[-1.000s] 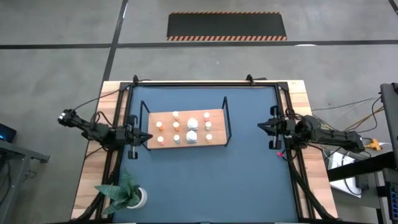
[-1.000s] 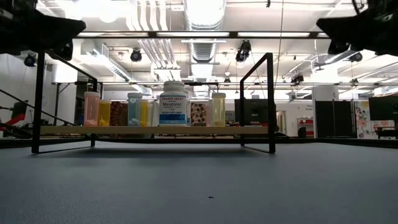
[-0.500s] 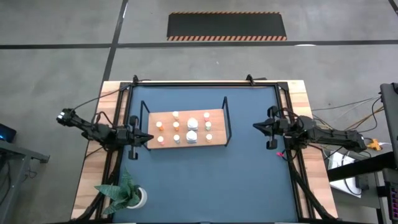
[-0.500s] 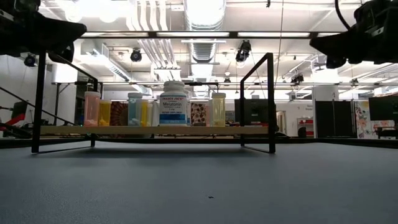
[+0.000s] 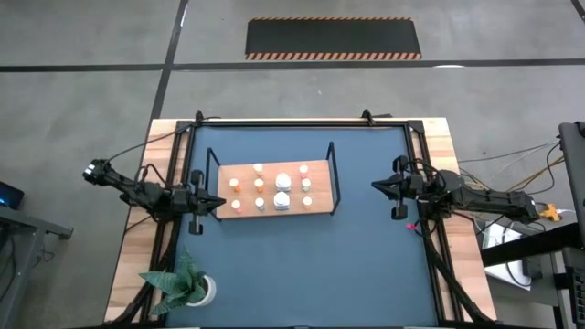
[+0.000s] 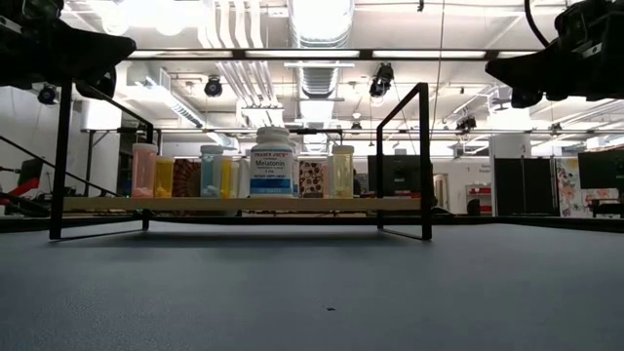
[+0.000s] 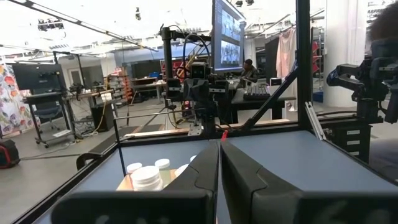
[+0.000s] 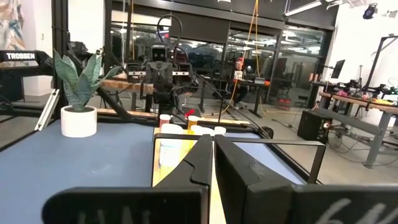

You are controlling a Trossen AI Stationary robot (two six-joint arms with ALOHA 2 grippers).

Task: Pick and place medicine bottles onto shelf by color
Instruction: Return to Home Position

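Both arms (image 5: pixel 146 193) level — flanking the shelf (image 5: pixel 319 190)

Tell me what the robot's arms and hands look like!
The left arm and right arm are dark, thin and jointed, with cables trailing beside them. The left hand and right hand each have two chunky black fingers that narrow to a point, like a beak.

The right gripper (image 5: pixel 375 185) is now sitting slightly farther in toward the shelf (image 5: pixel 320 188), and lower, than a second ago.
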